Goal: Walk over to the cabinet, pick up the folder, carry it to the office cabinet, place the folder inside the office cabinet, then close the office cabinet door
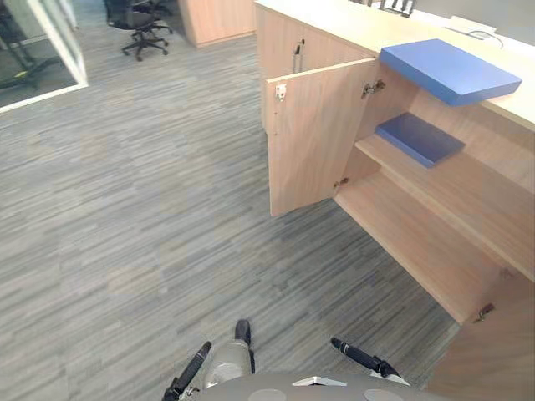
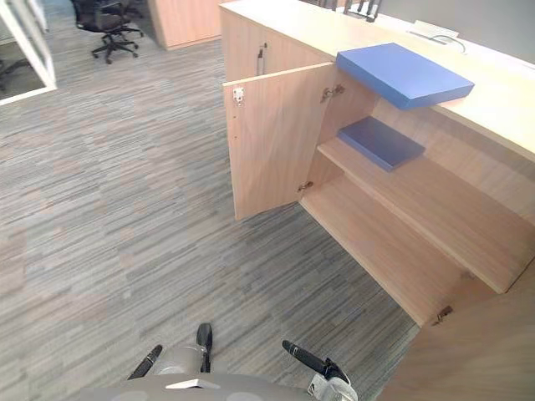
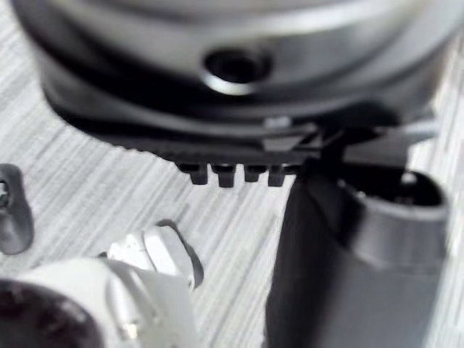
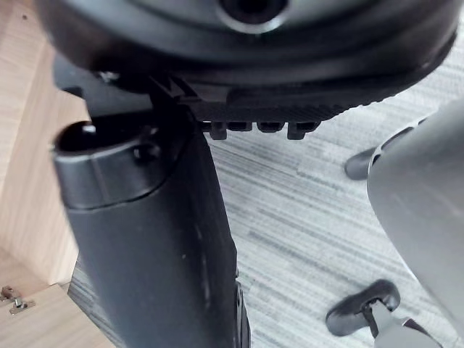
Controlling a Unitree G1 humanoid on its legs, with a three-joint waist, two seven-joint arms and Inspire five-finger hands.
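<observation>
A blue folder [image 1: 450,70] lies flat on the light wooden cabinet top [image 1: 351,21], jutting over the front edge above the open compartment. A darker blue folder [image 1: 418,139] rests on the middle shelf [image 1: 468,196] inside. The cabinet's left door [image 1: 318,142] stands wide open. My left hand [image 1: 191,372] and right hand [image 1: 361,355] hang low at the near edge, well short of the cabinet. Both hold nothing, with relaxed fingers [image 3: 232,174] and thumb [image 4: 152,239] over the carpet.
Grey striped carpet [image 1: 142,217] stretches between me and the cabinet. The compartment's other door [image 1: 493,351] swings out at the near right. A black office chair [image 1: 138,25] and a glass partition [image 1: 50,50] stand at the far left.
</observation>
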